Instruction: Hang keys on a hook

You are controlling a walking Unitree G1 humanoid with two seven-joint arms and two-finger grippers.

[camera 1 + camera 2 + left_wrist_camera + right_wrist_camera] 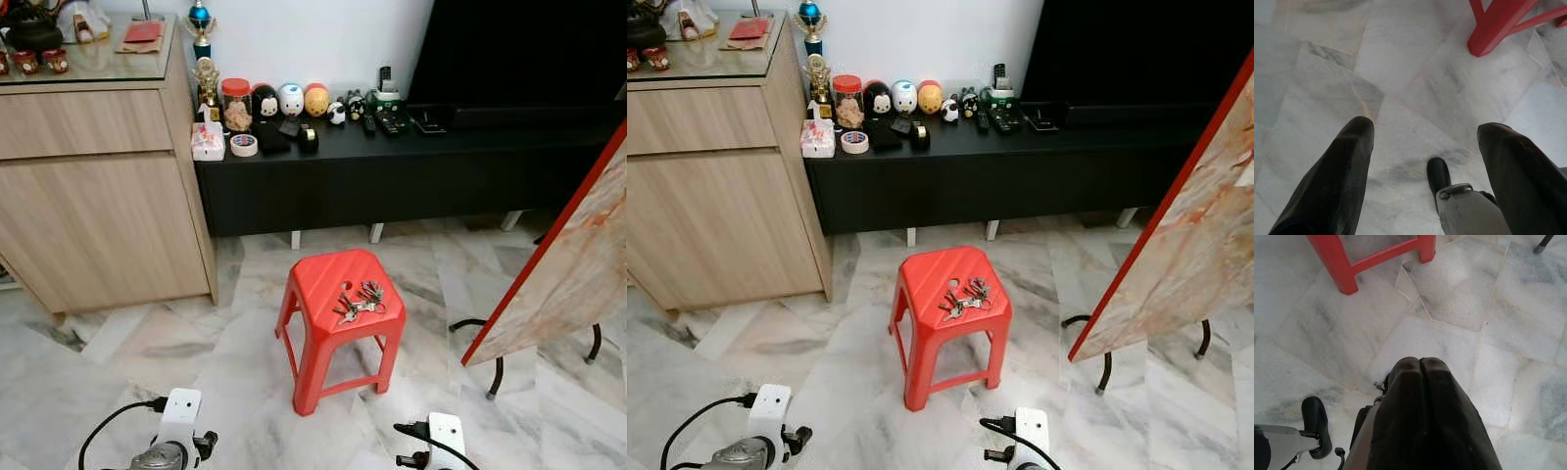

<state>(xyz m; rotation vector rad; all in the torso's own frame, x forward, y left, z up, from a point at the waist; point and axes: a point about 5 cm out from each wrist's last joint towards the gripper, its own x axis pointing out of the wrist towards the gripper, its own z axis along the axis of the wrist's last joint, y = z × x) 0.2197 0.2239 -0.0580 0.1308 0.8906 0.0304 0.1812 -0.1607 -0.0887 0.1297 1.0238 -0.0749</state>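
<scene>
A: Where's the stool (pixel 338 294)?
B: Middle of the floor (pixel 127 343), keys (pixel 359 303) lying on its seat, toward the right edge

A: Behind it?
B: A low bench (pixel 392 166) along the wall, stool well apart from it. On the bench's left end a jar (pixel 236 104), tape roll (pixel 244 145) in front of it, round figures (pixel 291 100) in a row to the right, then remotes (pixel 392 122)

A: Left side?
B: Cabinet (pixel 98 196), touching the bench's left end, trophy (pixel 201 29) at its back right corner

A: Right side?
B: A tilted board (pixel 573 264) on a stand, right of the stool, apart from it
</scene>
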